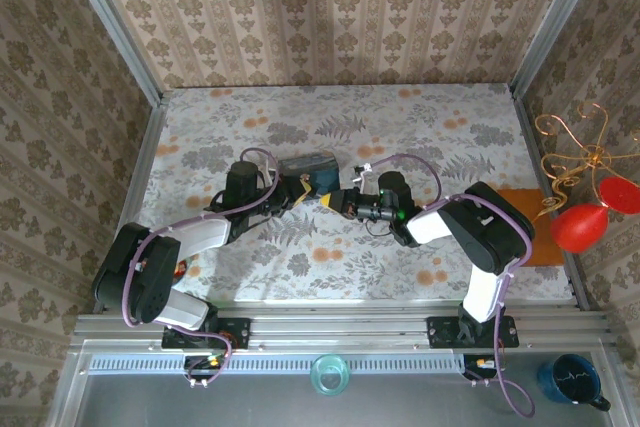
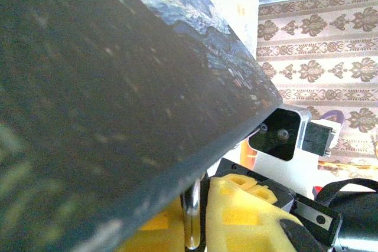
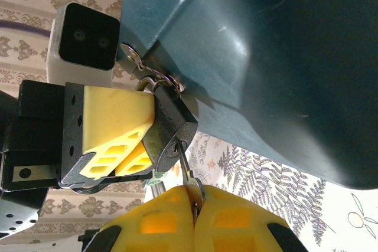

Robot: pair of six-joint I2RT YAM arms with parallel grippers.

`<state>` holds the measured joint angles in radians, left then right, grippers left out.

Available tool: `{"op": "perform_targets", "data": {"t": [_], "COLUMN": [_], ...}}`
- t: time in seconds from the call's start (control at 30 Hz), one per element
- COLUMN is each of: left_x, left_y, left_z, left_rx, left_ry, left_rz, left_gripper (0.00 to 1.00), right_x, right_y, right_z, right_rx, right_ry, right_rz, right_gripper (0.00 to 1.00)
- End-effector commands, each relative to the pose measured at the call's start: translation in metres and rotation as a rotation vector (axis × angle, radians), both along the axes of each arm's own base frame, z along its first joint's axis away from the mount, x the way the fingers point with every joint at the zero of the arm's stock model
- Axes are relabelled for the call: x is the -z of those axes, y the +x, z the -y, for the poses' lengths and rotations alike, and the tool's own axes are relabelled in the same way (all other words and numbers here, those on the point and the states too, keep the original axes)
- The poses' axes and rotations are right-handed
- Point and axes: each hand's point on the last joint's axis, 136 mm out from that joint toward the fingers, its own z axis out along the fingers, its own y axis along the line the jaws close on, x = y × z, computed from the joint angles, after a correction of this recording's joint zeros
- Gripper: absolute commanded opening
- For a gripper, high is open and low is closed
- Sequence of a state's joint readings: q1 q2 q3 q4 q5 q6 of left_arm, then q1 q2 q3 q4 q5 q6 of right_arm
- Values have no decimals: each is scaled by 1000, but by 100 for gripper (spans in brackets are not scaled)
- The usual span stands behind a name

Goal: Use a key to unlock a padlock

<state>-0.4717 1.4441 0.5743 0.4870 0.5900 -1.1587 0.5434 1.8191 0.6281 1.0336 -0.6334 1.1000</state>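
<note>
Nearest, the right gripper's (image 3: 193, 200) jaws were clenched on the small silvery key (image 3: 187, 175). Its blade met the underside of the tiny black-bodied, silver-shackled padlock (image 3: 171, 123), seemingly seated for turning. The left gripper's (image 3: 143, 136) jaws pinched the padlock, we judged to steady it. The padlock hung on the hasp of the blue painted box (image 3: 266, 57). Lid shut, contents hidden. Floral-clothed desk (image 1: 400, 257) lay beyond.

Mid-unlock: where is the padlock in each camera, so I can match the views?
Top external: padlock, a dark speck between the yellow fingers, centre.
Left wrist: bottom centre, a silvery bar between yellow fingers, probably its shackle; body hidden.
Right wrist: centre-left, hanging from the hasp, key just below.
Shared landmark: the blue box, beside the padlock everywhere.
</note>
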Motion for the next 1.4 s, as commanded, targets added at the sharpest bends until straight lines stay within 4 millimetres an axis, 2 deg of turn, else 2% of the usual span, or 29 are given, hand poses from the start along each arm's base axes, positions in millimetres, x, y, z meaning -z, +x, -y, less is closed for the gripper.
{"op": "perform_targets", "data": {"t": [0.0, 0.1, 0.33, 1.07, 1.37], "left_x": [-16, -18, -14, -20, -16], "left_y": [-24, -25, -27, -29, -23], "left_z": [23, 27, 30, 37, 36], "left_rx": [149, 158, 170, 182, 153], "left_ry": [-45, -46, -41, -52, -43], "left_rz": [24, 27, 19, 37, 42], "left_gripper": [7, 7, 7, 7, 16], "right_x": [-27, -26, -40, -49, -50], "right_y": [19, 18, 19, 9, -5], "right_z": [-8, -9, -8, -17, -29], "right_rx": [28, 26, 7, -68, -91], "right_ry": [46, 46, 35, 50, 67], "right_rz": [90, 91, 135, 177, 181], "right_gripper": [0, 0, 0, 0, 0]}}
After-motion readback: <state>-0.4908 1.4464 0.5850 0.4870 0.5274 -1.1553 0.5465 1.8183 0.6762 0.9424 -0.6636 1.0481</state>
